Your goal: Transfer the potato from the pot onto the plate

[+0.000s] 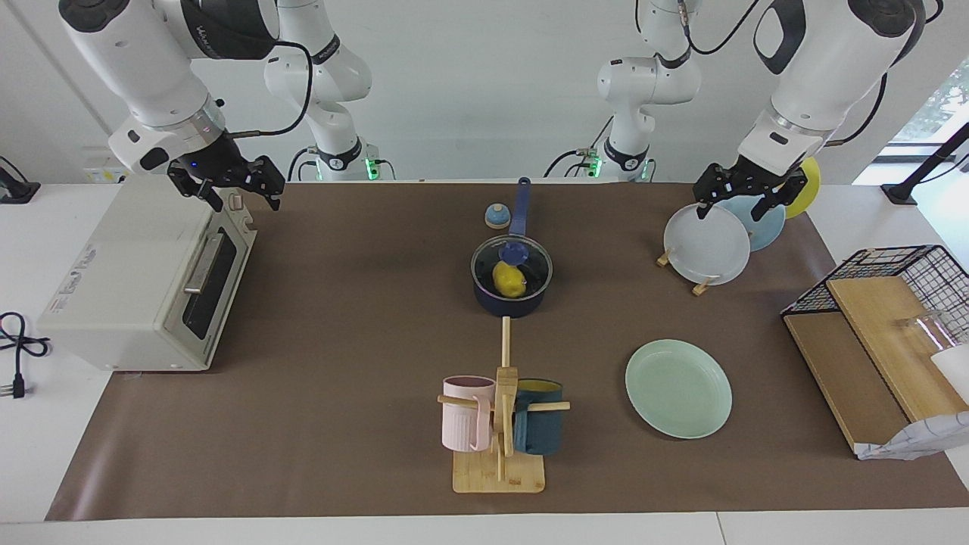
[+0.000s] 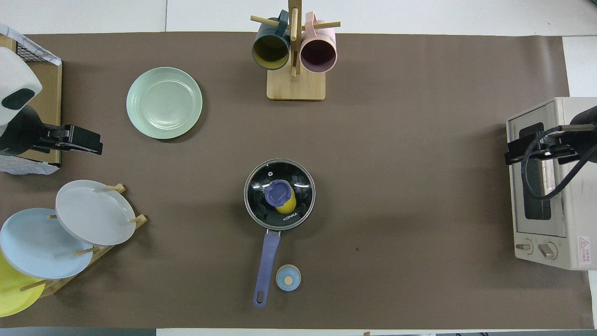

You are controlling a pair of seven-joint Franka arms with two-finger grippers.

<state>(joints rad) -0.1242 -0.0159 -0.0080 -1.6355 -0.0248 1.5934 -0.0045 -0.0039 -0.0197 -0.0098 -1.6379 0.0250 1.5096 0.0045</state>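
Overhead, both arms hang bent, wrists down: left gripper (image 1: 746,198) spread and empty over the plate rack (image 1: 700,284), right gripper (image 1: 229,189) likewise over the toaster oven (image 1: 144,280).

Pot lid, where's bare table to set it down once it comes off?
Bare mat lies between the pot and the toaster oven, and between the pot and the plate. It is crowded toward the left arm's end, by the plate rack, and beside the pot's handle, where a small blue knob sits.
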